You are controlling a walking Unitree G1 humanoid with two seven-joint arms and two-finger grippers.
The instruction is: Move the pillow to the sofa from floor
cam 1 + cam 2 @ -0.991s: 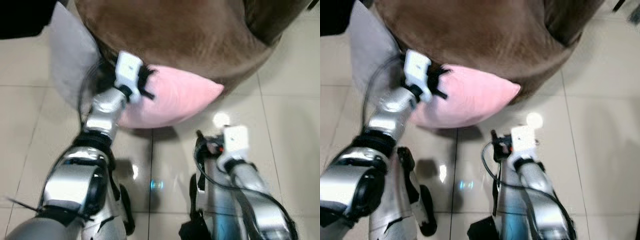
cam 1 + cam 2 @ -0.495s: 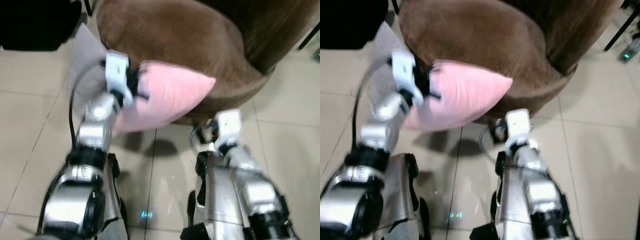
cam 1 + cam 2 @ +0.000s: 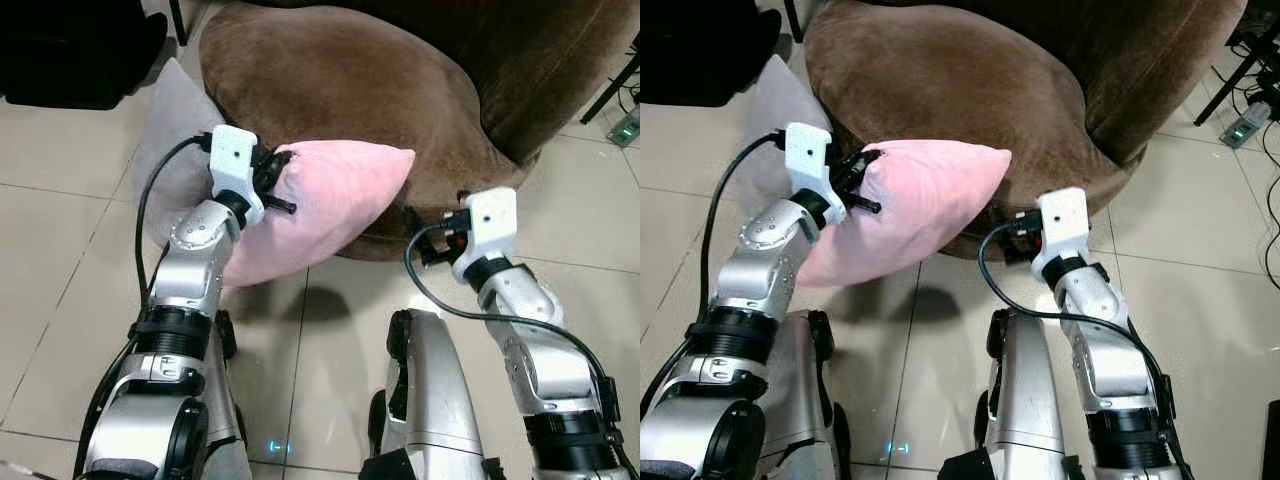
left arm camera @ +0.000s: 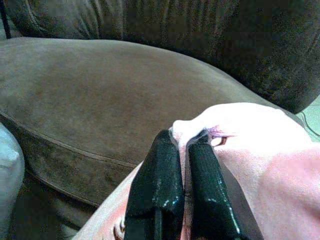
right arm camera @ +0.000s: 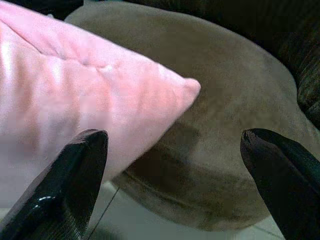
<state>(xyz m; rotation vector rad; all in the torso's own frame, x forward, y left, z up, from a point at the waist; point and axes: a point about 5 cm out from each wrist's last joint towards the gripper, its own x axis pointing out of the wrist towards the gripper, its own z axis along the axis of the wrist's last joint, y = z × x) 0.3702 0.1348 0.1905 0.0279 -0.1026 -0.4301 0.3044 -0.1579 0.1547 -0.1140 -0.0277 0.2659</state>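
Centre-left of the frame, the left gripper [image 3: 272,188] pinches a corner of the pink pillow [image 3: 325,205], holding it off the tiled floor [image 3: 60,290] against the brown sofa [image 3: 340,85] seat's front edge. The right gripper [image 5: 175,185], fingers spread wide, hovers just to the right of the pillow, likely ready to support it.

Left arm extends toward 12 o'clock, wrist raised; left tool [image 4: 182,150] has both fingers pressed together, clamping a fold of the pink pillow [image 3: 330,195]. Right arm is bent, forearm toward 11 o'clock; right tool [image 5: 175,175] has fingers spread wide, holding nothing.
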